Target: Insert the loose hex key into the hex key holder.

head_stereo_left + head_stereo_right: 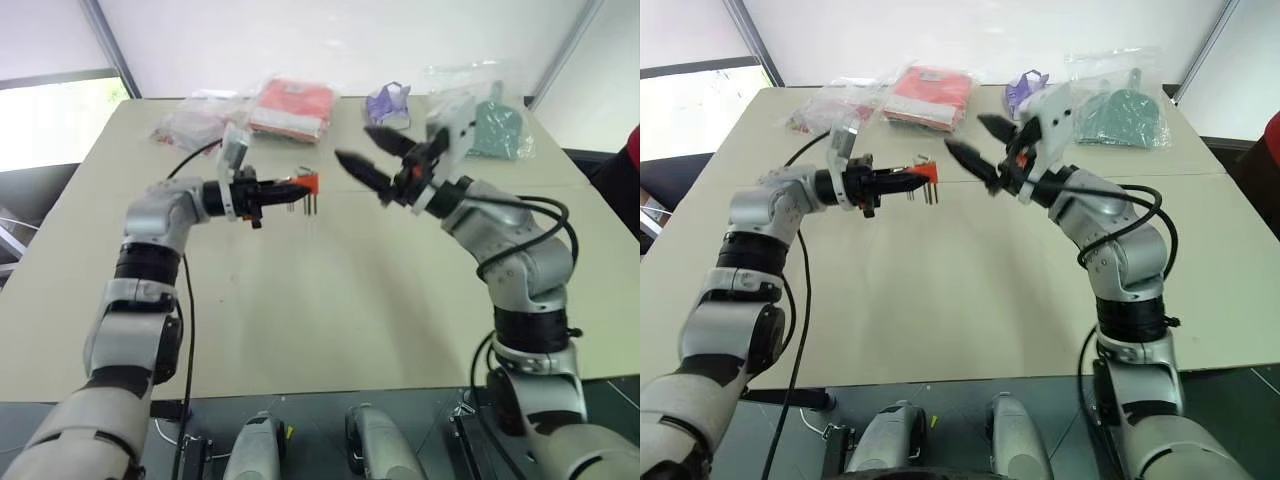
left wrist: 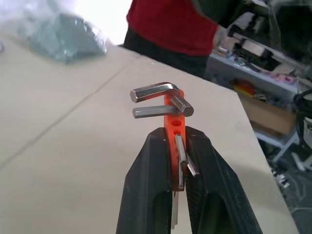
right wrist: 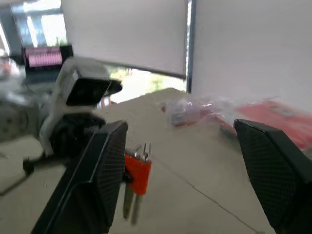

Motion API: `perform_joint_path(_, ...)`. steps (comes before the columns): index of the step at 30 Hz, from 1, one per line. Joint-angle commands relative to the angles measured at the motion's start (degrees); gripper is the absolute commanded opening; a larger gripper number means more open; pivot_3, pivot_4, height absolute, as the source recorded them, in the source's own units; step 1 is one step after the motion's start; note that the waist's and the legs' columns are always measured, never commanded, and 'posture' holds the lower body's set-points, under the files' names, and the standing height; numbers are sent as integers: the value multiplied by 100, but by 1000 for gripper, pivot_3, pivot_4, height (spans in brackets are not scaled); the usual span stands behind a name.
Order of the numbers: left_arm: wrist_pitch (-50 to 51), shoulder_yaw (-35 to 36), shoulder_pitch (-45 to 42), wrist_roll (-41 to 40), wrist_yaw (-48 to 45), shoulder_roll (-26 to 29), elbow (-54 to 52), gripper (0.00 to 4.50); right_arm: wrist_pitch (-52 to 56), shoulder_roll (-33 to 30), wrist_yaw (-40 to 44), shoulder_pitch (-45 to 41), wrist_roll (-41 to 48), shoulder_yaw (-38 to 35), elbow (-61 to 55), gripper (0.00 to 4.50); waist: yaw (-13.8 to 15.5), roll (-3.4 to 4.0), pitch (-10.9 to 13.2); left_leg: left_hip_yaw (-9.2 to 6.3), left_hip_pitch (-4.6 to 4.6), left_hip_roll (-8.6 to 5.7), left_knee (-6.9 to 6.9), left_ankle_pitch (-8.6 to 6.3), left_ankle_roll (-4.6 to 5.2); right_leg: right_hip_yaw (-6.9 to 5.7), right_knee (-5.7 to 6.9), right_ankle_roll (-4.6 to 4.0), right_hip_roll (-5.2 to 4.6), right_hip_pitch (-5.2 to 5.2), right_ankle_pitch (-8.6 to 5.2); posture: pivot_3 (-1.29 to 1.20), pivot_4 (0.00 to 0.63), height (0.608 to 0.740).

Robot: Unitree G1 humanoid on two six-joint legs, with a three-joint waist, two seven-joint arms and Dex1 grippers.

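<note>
The left gripper (image 1: 285,190) is up in the air over the table (image 1: 330,300). Its two black fingers (image 2: 146,190) are pressed tight on the hex key holder (image 1: 306,184), a small orange block. The block sticks out past the fingertips, toward the middle of the table. Thin metal keys hang down from it. In the left wrist view, more keys (image 2: 153,91) bend out sideways from the far end of the block (image 2: 174,127).

Just to the right of the holder, with a small gap between them, is the right gripper (image 1: 375,165). It is also up in the air. Its two fingers are spread wide apart, and nothing is between them. In the right wrist view, the orange block (image 3: 137,173) shows beside one of its fingers (image 3: 105,170).

I cannot tell where the loose hex key is.

At the back of the table lie a red packet (image 1: 293,108), a purple thing (image 1: 388,103) and a green thing in a clear bag (image 1: 497,128).
</note>
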Motion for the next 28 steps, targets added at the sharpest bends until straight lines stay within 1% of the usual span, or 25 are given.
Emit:
perform_joint_path(1, 1064, 386, 530, -547, 327, 278, -991, 0, -330, -496, 658, 137, -434, 591, -574, 3581, -21, 0, 0, 0, 0, 1, 0, 0, 0, 1, -1, 0, 2, 0, 0, 0, 150, 740)
perform_joint_path(3, 2114, 711, 1030, -945, 776, 419, -1440, 0, -429, -848, 1116, 302, -547, 876, -759, 3581, -30, 0, 0, -3, 0, 2, 5, 0, 0, 0, 3, 0, 2, 0, 0, 0, 150, 740)
perform_joint_path(5, 2896, 1101, 1334, -1220, 1379, 403, -1627, 0, -505, -1094, 1451, 404, -647, 1080, -865, 3581, -31, 0, 0, -4, 0, 2, 14, 0, 0, 0, 6, 1, 0, 3, 0, 0, 150, 740)
perform_joint_path(8, 3644, 1445, 1887, -1470, 2003, 370, -2086, 0, -624, -1240, 1688, 483, -802, 1264, -935, 3581, -25, -1, 0, -5, 7, 2, 23, 0, 0, -1, 3, 1, -2, 16, 0, 0, 150, 740)
perform_joint_path(11, 3935, 1633, 2360, -1515, 2522, 270, -2320, 0, -726, -1125, 1726, 476, -881, 1315, -871, 3581, 30, -3, 0, -6, 22, 1, 25, 0, 0, -3, -2, 1, -3, 37, -1, 0, 150, 740)
perform_joint_path(13, 3824, 1641, 2614, -1432, 2723, 211, -2335, 951, -759, -1021, 1733, 445, -923, 1355, -804, 3678, 61, -4, -1, -6, 24, 1, 25, 0, -1, -4, -2, 0, -3, 39, -1, 0, 150, 740)
perform_joint_path(14, 3797, 1660, 2678, -1432, 2801, 175, -2309, 1285, -774, -977, 1739, 434, -948, 1371, -777, 3678, 68, -4, -1, -6, 24, 1, 26, 0, -1, -4, -2, 0, -3, 39, -1, 0, 150, 740)
perform_joint_path(16, 3765, 1680, 2747, -1491, 2877, 135, -2282, 2229, -794, -903, 1753, 424, -981, 1390, -746, 3678, 79, -5, -1, -6, 23, 0, 26, 0, -1, -5, -3, -1, -6, 39, -1, 0, 150, 740)
perform_joint_path(17, 3687, 1678, 2759, -1462, 2951, 124, -2251, 2836, -792, -875, 1759, 421, -990, 1399, -742, 3678, 86, -6, -2, -6, 23, -1, 26, 0, -1, -6, -3, -2, -7, 39, -1, 0, 150, 740)
perform_joint_path(19, 3454, 1625, 2767, -1351, 3039, 156, -2174, 3910, -787, -848, 1791, 427, -1011, 1405, -743, 3678, 84, -6, -3, -6, 29, -2, 27, 0, -2, -8, -4, -15, -10, 47, -8, 0, 150, 740)
perform_joint_path(20, 3359, 1586, 2776, -1315, 3043, 184, -2157, 4324, -784, -839, 1809, 431, -1024, 1401, -743, 3678, 81, -6, -3, -6, 35, -3, 27, 0, -2, -8, -4, -19, -10, 53, -10, 0, 150, 740)
perform_joint_path(21, 3095, 1509, 2813, -1161, 3061, 257, -2123, 4449, -776, -837, 1828, 436, -1041, 1392, -746, 3678, 76, -6, -3, -6, 43, -3, 27, 0, -2, -8, -4, -20, -10, 60, -11, 0, 150, 740)
perform_joint_path(24, 1422, 1172, 2930, -178, 2961, 989, -1801, 4449, -708, -1049, 1895, 534, -1069, 1221, -833, 3678, 39, -7, -4, -4, 62, -2, 20, 0, -2, -7, -6, -23, -9, 74, -13, 0, 150, 740)
perform_joint_path(25, 1136, 1176, 2911, -91, 2894, 1179, -1730, 4449, -673, -1106, 1883, 575, -1052, 1143, -861, 3678, 22, -7, -4, -3, 68, 0, 15, -1, -2, -7, -6, -24, -8, 74, -13, 0, 150, 740)
perform_joint_path(28, 662, 1211, 2849, -52, 2743, 1428, -1668, 4449, -587, -1182, 1803, 663, -1006, 996, -913, 3678, 21, -7, -4, 6, 76, 2, 1, -1, -2, -5, -6, -40, -8, 69, -22, 0, 150, 740)
